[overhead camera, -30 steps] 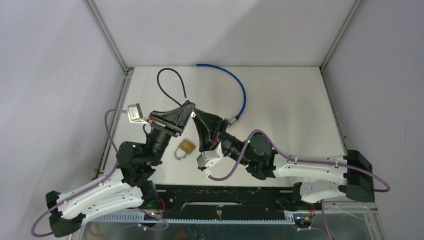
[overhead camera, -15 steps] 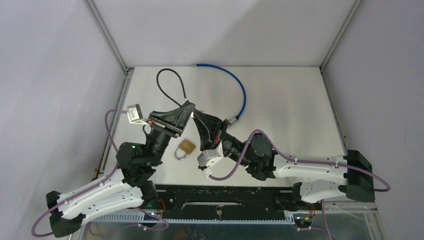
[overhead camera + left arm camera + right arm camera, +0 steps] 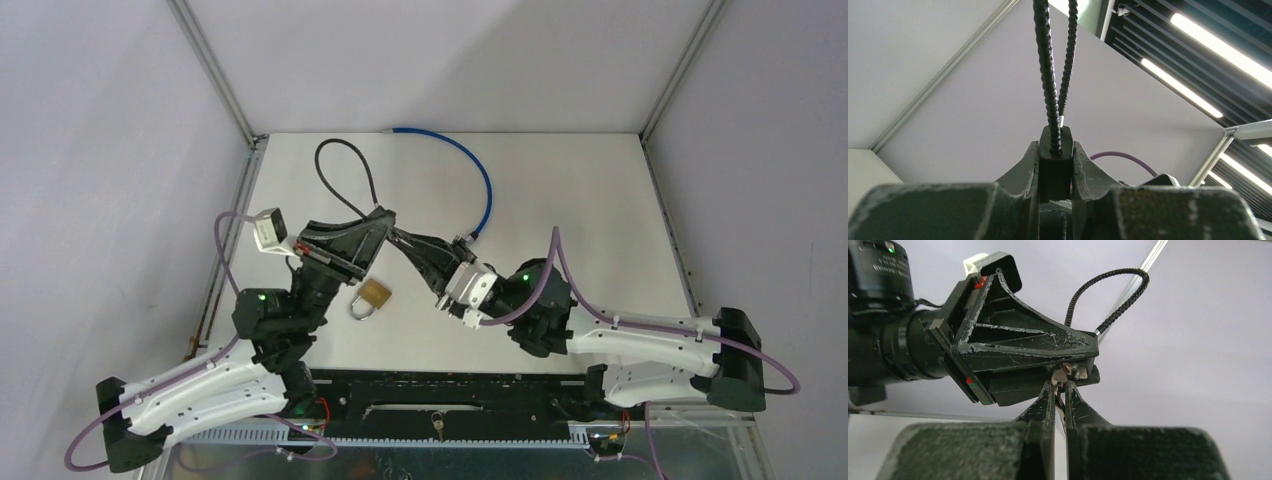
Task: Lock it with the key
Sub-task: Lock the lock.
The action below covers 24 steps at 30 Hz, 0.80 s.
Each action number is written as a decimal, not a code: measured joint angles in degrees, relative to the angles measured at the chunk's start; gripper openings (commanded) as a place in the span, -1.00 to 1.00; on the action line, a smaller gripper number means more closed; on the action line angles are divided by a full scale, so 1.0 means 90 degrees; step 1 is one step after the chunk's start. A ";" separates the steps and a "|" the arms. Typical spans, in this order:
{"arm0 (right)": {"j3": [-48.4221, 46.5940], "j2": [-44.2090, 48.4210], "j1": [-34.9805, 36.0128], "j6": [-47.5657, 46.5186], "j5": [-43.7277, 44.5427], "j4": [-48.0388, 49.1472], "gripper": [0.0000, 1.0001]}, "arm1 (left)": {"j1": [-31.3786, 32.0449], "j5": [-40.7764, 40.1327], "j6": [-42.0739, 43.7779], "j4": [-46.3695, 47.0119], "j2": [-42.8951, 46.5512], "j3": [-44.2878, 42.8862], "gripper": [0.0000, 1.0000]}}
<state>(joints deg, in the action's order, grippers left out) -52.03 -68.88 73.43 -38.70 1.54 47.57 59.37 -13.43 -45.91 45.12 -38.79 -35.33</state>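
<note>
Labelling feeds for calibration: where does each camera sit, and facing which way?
Top external: above, behind the bases, looking down at the table; both arms show.
Left wrist: up along the left gripper, clamped on the lock body, towards the ceiling.
Right wrist: faces the left gripper; right gripper pinches the key.
Shared: black cable, both wrist views.

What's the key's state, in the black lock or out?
Apparently in: the key sits flush against the lock body, no blade showing, right pincer shut on it.

The cable lock (image 3: 1046, 75) loop runs off the left wrist view's top.
</note>
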 measured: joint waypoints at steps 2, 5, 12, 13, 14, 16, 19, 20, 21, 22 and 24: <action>0.0000 0.0063 -0.0068 0.0459 -0.0146 -0.0036 -1.00 | 0.0000 0.0095 0.0041 0.0102 -0.0041 0.0000 -1.00; 0.0000 0.0134 -0.0221 0.1183 -0.0408 -0.0046 -1.00 | -0.0005 0.0253 0.0112 0.0248 -0.0102 0.0000 -1.00; 0.0000 0.0313 -0.0517 0.2696 -0.0925 -0.0112 -1.00 | -0.0036 0.0787 0.0384 0.0770 -0.0338 -0.0002 -1.00; 0.0000 0.0338 -0.0549 0.2841 -0.0984 -0.0129 -1.00 | -0.0041 0.0860 0.0410 0.0821 -0.0359 -0.0002 -1.00; 0.0000 0.0359 -0.0585 0.3028 -0.1049 -0.0141 -1.00 | -0.0044 0.0928 0.0457 0.0879 -0.0386 -0.0005 -1.00; 0.0000 0.0401 -0.0675 0.3393 -0.1202 -0.0182 -1.00 | -0.0053 0.1035 0.0515 0.0957 -0.0425 -0.0005 -1.00; 0.0000 0.0466 -0.0826 0.3946 -0.1421 -0.0272 -1.00 | -0.0066 0.1173 0.0607 0.1035 -0.0481 -0.0005 -1.00; 0.0000 0.0481 -0.0867 0.4087 -0.1477 -0.0289 -1.00 | -0.0070 0.1202 0.0624 0.1049 -0.0483 -0.0005 -1.00; 0.0000 0.0500 -0.0920 0.4274 -0.1547 -0.0311 -1.00 | -0.0073 0.1234 0.0651 0.1069 -0.0488 -0.0005 -1.00; 0.0000 0.0520 -0.0979 0.4452 -0.1617 -0.0333 -1.00 | -0.0075 0.1268 0.0661 0.1081 -0.0498 -0.0005 -1.00; 0.0002 0.0549 -0.1090 0.4809 -0.1753 -0.0355 -1.00 | -0.0078 0.1326 0.0687 0.1103 -0.0517 -0.0005 -1.00</action>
<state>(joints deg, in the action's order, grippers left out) -52.01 -63.94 63.61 4.58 -14.24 44.38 58.67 -1.50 -39.72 55.05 -43.44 -35.38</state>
